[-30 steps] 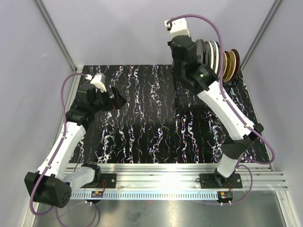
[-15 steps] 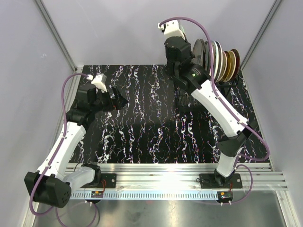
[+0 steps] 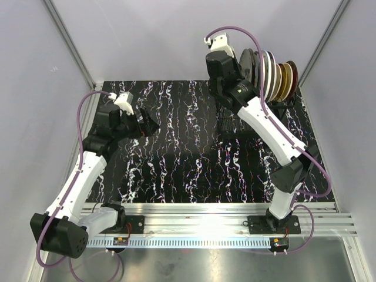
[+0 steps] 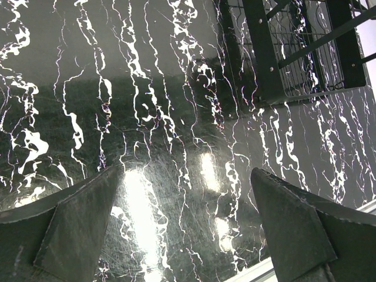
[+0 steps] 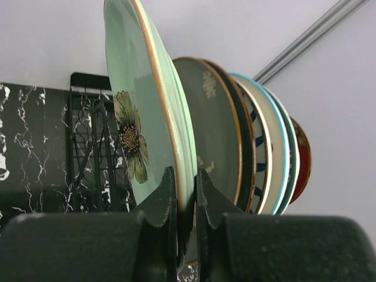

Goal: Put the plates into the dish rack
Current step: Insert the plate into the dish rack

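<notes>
A: Right gripper (image 5: 185,189) doing what?
B: Pinching a round mint-green ceramic plate (image 5: 140,111) by its rim, top right, by the other plates (image 5: 235,138) in the black wire dish rack (image 4: 264,59). Left gripper (image 4: 183,220) is wide open, empty.
A: Next?
B: Prob. lower it into a slot, let go.

Bright, even light falls from above the glossy black white-veined table top (image 3: 176,158); the aluminium rail (image 3: 200,222) at its near edge glares white; faint arm shadows lie on it; two white reflections streak it in the left wrist view; the pale green round ceramic plate (image 5: 138,106) is sharp, the dark fingers (image 5: 160,202) blurred.
</notes>
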